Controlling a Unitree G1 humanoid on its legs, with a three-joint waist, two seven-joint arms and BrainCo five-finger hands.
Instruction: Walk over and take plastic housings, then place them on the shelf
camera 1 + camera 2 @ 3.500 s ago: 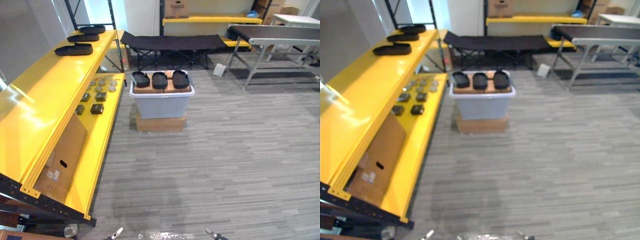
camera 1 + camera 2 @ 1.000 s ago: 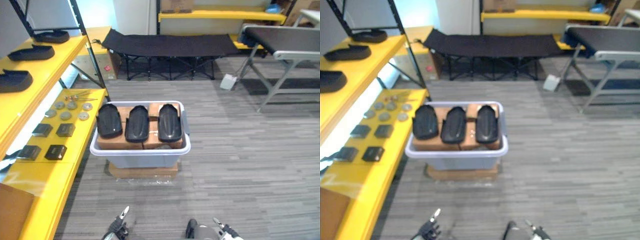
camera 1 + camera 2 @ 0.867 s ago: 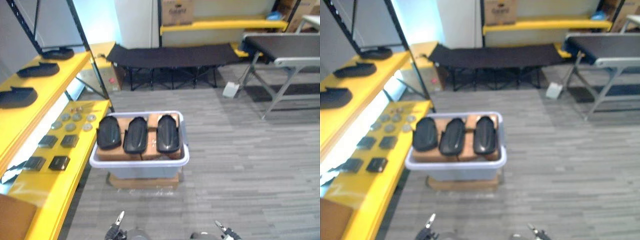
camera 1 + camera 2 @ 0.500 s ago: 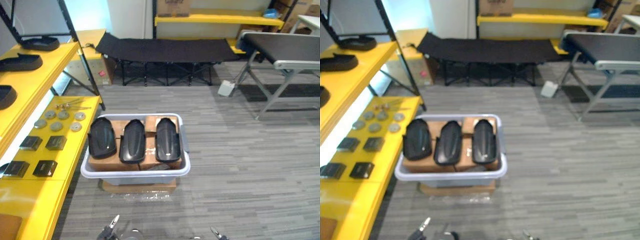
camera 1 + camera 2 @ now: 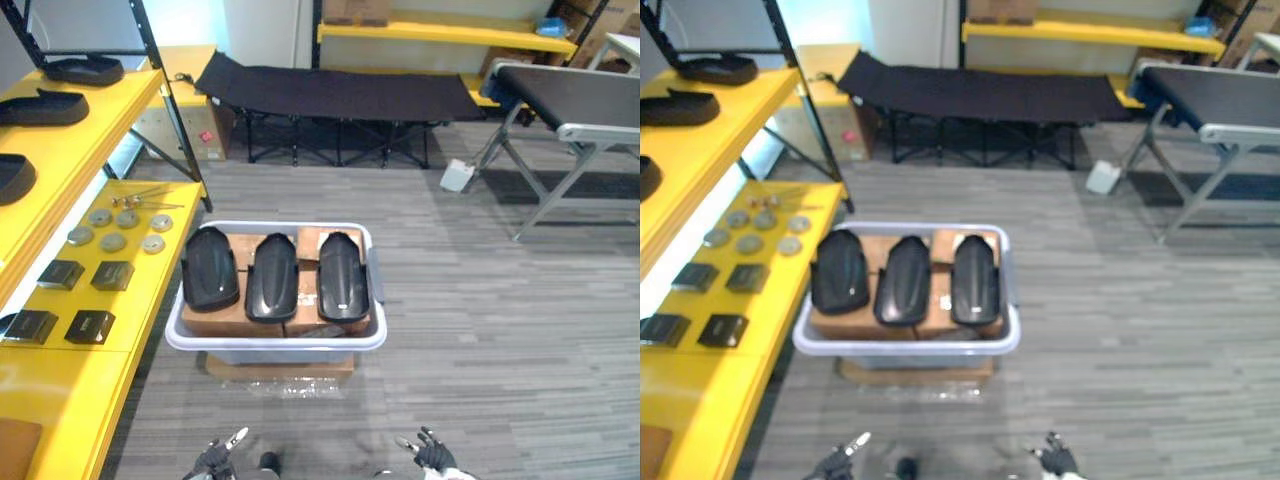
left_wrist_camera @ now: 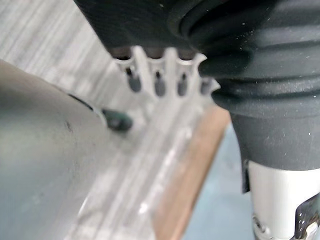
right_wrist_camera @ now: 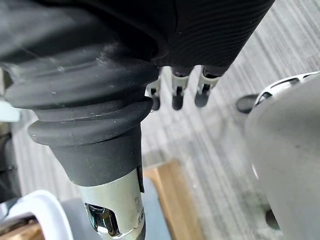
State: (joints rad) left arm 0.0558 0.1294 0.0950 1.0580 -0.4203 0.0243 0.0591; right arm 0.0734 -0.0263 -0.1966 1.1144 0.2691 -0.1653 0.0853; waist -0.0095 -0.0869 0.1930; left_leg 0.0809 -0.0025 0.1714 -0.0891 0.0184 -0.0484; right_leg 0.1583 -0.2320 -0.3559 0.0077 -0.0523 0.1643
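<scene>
Three black plastic housings (image 5: 270, 277) lie side by side on cardboard blocks inside a pale grey bin (image 5: 275, 346), which stands on a flat cardboard box (image 5: 280, 368) just ahead of me. More black housings (image 5: 40, 107) rest on the top level of the yellow shelf (image 5: 100, 130) at my left. My left hand (image 5: 218, 458) and right hand (image 5: 430, 456) hang low at the near edge, short of the bin, holding nothing. In the wrist views the left hand's fingers (image 6: 159, 80) and the right hand's fingers (image 7: 176, 95) are relaxed over the floor.
The lower yellow shelf level (image 5: 150, 300) carries small dark blocks (image 5: 90, 275) and round metal discs (image 5: 115, 225). A black folding cot (image 5: 335, 95) stands behind the bin, and a grey-framed table (image 5: 570, 95) at the back right. Grey plank floor (image 5: 500, 330) lies open to the right.
The camera has come much closer to the bin since the earliest frames. In the last half second both hands have stayed at about the same height at the near edge.
</scene>
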